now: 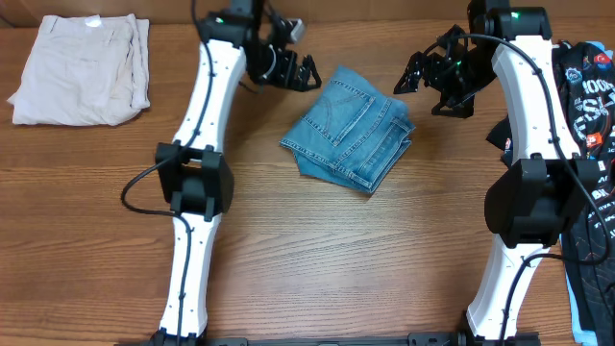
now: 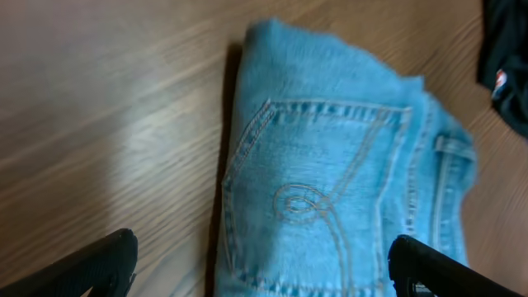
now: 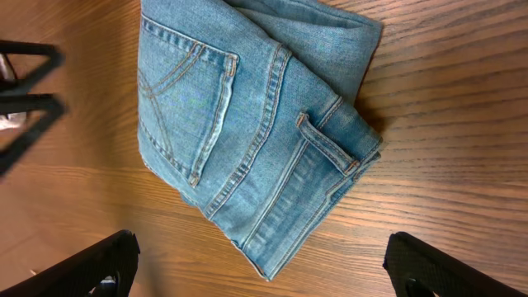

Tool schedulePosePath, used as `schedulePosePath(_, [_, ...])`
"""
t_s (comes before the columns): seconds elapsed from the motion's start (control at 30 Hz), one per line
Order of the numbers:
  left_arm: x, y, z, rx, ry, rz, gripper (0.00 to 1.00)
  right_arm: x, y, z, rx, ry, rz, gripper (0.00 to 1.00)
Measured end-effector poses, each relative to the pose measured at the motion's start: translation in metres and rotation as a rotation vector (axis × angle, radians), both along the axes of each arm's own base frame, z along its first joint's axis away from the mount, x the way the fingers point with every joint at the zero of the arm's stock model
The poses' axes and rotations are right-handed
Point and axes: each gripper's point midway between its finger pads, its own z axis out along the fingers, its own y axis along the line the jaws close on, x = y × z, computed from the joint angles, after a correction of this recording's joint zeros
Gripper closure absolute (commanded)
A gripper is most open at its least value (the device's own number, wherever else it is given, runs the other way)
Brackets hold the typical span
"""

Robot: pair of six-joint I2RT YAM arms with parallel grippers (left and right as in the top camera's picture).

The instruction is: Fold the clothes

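Jeans [image 1: 348, 130]: one pair, folded, centre.
Beige trousers [image 1: 82, 82]: one pair, folded, far left.
Black printed tee [image 1: 588, 106]: one, right edge.
Grippers: two, left gripper [image 1: 309, 73] and right gripper [image 1: 410, 77], both spread wide.

The left arm [image 1: 207, 91] and right arm [image 1: 527, 96] stretch forward, left gripper [image 1: 307, 73] and right gripper [image 1: 411, 75] turned inward, jaws wide and empty.
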Motion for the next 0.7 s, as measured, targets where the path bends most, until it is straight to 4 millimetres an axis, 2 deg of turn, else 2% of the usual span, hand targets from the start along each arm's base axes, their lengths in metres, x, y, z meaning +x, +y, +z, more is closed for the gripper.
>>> schedulePosePath(0.27, [-0.01, -0.006, -0.057, -0.01, 0.115, -0.024, 0.0, 0.0, 0.0, 0.0, -0.002, -0.006, 0.013, 0.0])
schedulePosePath(0.5, [-0.019, -0.012, -0.056, -0.058, 0.144, -0.058, 0.0, 0.0, -0.001, 0.0, -0.005, -0.006, 0.013, 0.0])
schedulePosePath(0.7, [-0.037, -0.021, -0.055, -0.077, 0.188, -0.109, 0.05, 0.0, -0.001, 0.0, -0.005, -0.007, 0.015, 0.0])
